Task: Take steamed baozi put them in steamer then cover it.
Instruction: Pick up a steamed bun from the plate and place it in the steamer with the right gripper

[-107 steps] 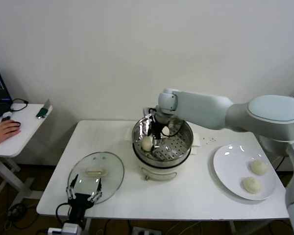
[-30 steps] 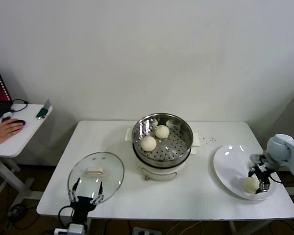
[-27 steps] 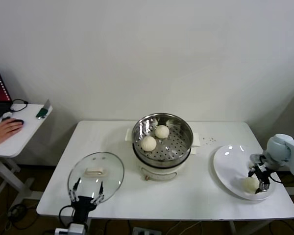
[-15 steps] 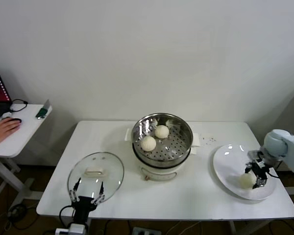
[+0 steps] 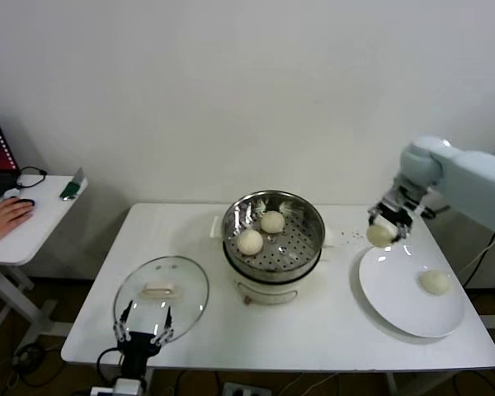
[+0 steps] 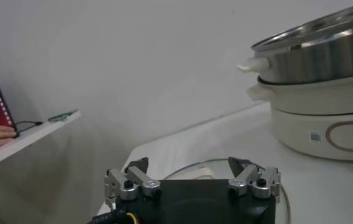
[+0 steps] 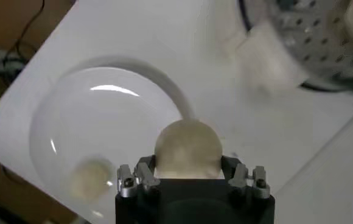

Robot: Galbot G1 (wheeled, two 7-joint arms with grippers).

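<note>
Third bun up in the air

So our right gripper has its fingers clenched around one steamed baozi, holding it off the table, above the gap between the steamer and the white plate. In the right wrist view the bun sits snug between the fingers, bulging out past the tips, with the plate below and behind it and the steamer's perforated tray off ahead of the fingertips. One more bun lies on the plate, well apart from the fingers. Two buns are already in the steamer, side by side.

Our left gripper hangs at the table's near edge with its fingers spread, tips just over the rim of the glass lid, grasping nothing.
</note>
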